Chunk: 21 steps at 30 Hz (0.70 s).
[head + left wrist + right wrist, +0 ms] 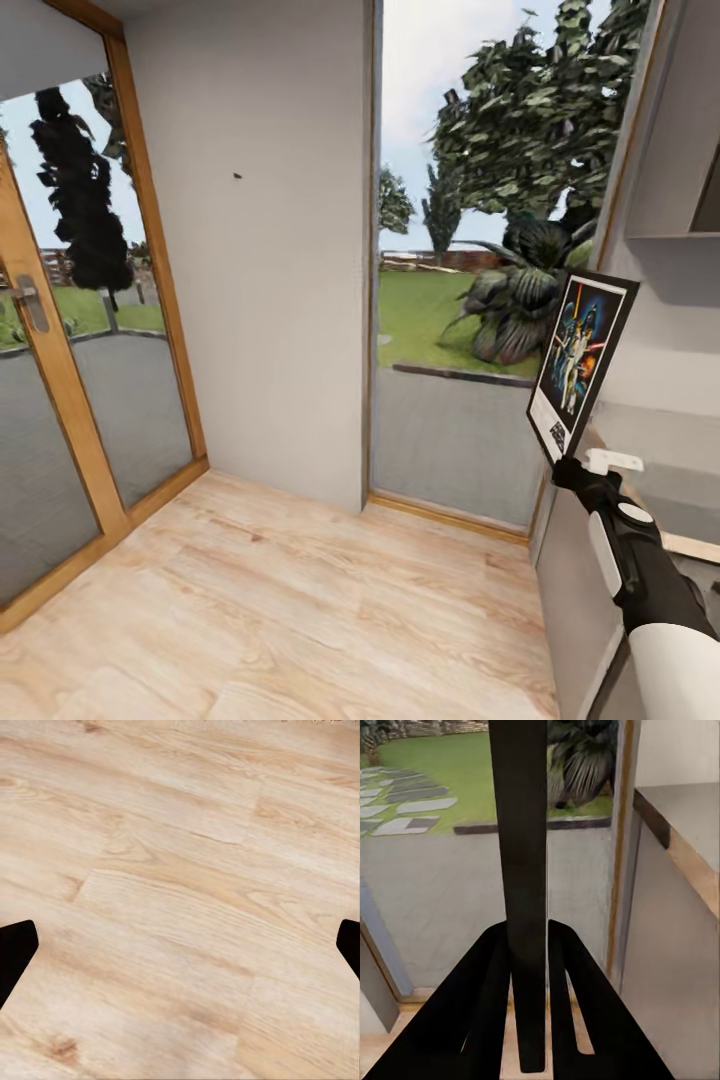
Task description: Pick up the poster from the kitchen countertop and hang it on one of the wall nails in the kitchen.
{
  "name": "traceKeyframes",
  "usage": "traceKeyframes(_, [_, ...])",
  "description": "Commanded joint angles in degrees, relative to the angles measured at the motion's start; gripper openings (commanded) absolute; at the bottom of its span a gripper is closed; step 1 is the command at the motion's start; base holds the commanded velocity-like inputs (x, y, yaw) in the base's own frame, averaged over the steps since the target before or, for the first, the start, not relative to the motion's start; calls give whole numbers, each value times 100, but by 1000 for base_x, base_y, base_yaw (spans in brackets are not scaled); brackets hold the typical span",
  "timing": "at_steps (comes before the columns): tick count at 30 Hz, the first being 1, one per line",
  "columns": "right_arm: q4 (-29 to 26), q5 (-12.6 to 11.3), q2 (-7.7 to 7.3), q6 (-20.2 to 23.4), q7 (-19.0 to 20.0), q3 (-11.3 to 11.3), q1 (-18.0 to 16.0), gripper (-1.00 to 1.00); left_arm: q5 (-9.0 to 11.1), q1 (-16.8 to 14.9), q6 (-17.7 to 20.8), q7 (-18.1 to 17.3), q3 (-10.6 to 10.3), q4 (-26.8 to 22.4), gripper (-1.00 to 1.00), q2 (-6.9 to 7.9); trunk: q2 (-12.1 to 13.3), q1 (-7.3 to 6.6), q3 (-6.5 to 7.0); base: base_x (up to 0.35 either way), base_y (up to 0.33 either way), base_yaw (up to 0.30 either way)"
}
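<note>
While clamped upright in right gripper (566, 466), poster (581, 362), wall nail (237, 176) well apart

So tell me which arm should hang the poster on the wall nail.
Right. The right gripper already clamps the poster upright, facing the wall nail. The left gripper hangs open over the wooden floor.

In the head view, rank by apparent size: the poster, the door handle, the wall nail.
1. The poster, held upright by the right tool; nearness to the camera inflates it.
2. The door handle.
3. The wall nail, a mere speck.
</note>
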Motion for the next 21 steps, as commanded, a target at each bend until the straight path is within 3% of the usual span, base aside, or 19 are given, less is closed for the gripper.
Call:
traceKeyframes(1, [-12, -10, 3, 34, 43, -7, -5, -100, -9, 0, -10, -4, 14, -4, 100, -4, -3, 3, -5, 204, 296, 0])
traceKeyframes(9, [-15, -15, 11, 43, 58, 14, -2, -100, -8, 0, -2, -4, 14, -6, 100, -4, -3, 3, -5, 182, 249, 0])
traceKeyframes(18, [-15, -19, 43, 43, 66, 120, -2, -100, -4, 0, -9, -4, 14, -15, 100, -4, -3, 3, -5, 14, 18, 0])
traceKeyframes(21, [-15, -19, 45, 43, 65, 126, -2, -100, -4, 0, -10, -4, 14, -15, 100, -4, 117, -63, 49, 0, 0, 0])
